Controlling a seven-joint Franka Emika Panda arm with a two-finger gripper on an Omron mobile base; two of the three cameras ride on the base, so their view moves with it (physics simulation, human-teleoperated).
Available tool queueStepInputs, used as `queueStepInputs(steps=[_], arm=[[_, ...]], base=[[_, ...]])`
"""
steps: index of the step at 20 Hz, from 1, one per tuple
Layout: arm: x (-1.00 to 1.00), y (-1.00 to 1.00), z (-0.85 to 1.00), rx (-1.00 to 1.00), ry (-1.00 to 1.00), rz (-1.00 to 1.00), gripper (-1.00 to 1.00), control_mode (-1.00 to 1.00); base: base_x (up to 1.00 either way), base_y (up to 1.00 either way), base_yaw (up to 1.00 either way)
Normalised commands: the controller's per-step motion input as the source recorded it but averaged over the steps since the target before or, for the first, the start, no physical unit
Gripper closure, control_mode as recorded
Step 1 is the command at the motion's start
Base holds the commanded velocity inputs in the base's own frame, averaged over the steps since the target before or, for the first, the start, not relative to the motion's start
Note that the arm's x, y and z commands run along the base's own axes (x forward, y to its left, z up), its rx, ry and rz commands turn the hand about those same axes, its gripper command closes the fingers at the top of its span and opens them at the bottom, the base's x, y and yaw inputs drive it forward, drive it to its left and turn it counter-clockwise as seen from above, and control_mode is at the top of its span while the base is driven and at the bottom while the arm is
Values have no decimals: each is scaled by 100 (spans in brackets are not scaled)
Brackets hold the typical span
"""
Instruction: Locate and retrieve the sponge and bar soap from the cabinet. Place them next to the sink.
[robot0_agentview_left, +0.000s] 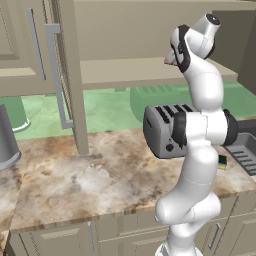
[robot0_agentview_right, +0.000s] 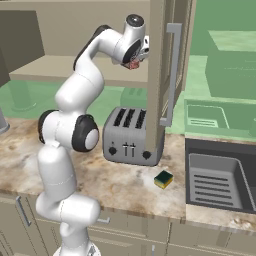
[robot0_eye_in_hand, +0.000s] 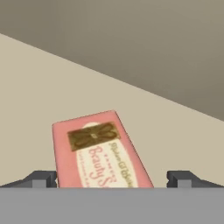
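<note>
You see the gripper spread wide inside the cabinet, its two fingertips apart on both sides of the bar soap, which lies flat on the shelf. The sponge rests on the counter, at about 4 o'clock from the toaster, near the sink.

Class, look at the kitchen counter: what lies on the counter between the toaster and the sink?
The sponge lies on the counter between the toaster and the sink, apart from both; the right base view shows it best.
</note>
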Motion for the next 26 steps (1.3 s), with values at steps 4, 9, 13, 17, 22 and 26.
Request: queueStepInputs(steps=[4,9,13,17,22,26], arm=[[0,0,-9,0,5,2,-100,-100],[0,0,-12,0,4,1,100,-100],[-1,0,-12,0,2,1,100,-100],[-2,0,-5,0,1,0,100,-100],[-16,-4,-2,0,0,-1,100,-100],[-18,-1,-7,0,0,-6,100,-100]], base=[[0,0,0],[0,0,0],[0,0,0],[0,0,0],[0,0,0],[0,0,0]])
